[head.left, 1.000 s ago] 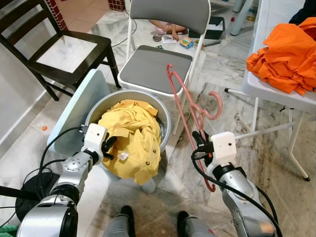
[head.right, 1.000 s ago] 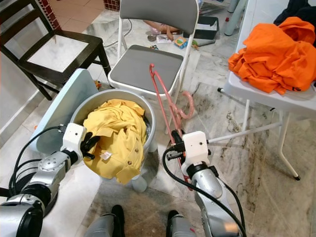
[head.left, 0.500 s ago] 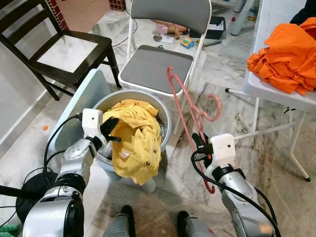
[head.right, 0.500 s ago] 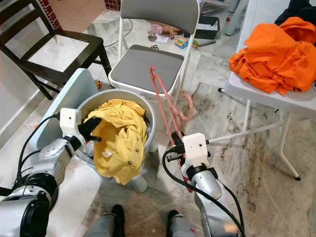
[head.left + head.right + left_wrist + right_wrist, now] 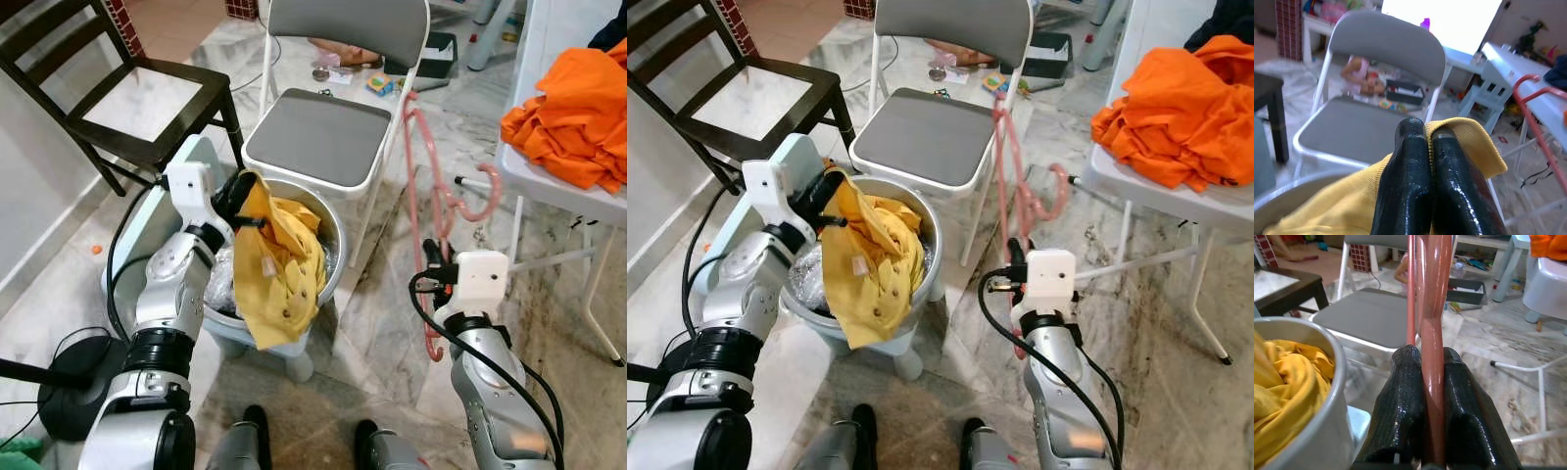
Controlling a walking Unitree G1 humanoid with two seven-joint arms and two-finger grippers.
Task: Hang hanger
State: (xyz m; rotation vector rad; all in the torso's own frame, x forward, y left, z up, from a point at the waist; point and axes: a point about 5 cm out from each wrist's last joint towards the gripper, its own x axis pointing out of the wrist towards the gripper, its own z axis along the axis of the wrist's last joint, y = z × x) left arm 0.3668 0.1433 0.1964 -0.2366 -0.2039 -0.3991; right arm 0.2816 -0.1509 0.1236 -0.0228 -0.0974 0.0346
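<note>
A pink plastic hanger (image 5: 423, 166) stands nearly upright to the right of the basin, its hook (image 5: 484, 196) curling out to the right. My right gripper (image 5: 434, 266) is shut on its lower bar, and its fingers (image 5: 1405, 401) clamp the pink rod. A yellow shirt (image 5: 281, 277) hangs half out of a round metal basin (image 5: 331, 257) on a light blue stool. My left gripper (image 5: 236, 199) is shut on the shirt's top edge, above the basin's rim. The black fingertips (image 5: 1410, 147) pinch the yellow cloth (image 5: 1469, 142).
A grey folding chair (image 5: 318, 137) stands just behind the basin. A dark wooden chair (image 5: 137, 98) is at the back left. On the right, a white table (image 5: 549, 191) carries a heap of orange clothes (image 5: 573, 108). Toys lie on the marble floor beyond the folding chair.
My left gripper has risen and pulled the yellow shirt up out of the basin. The right gripper has swung the hanger from a slant to nearly upright.
</note>
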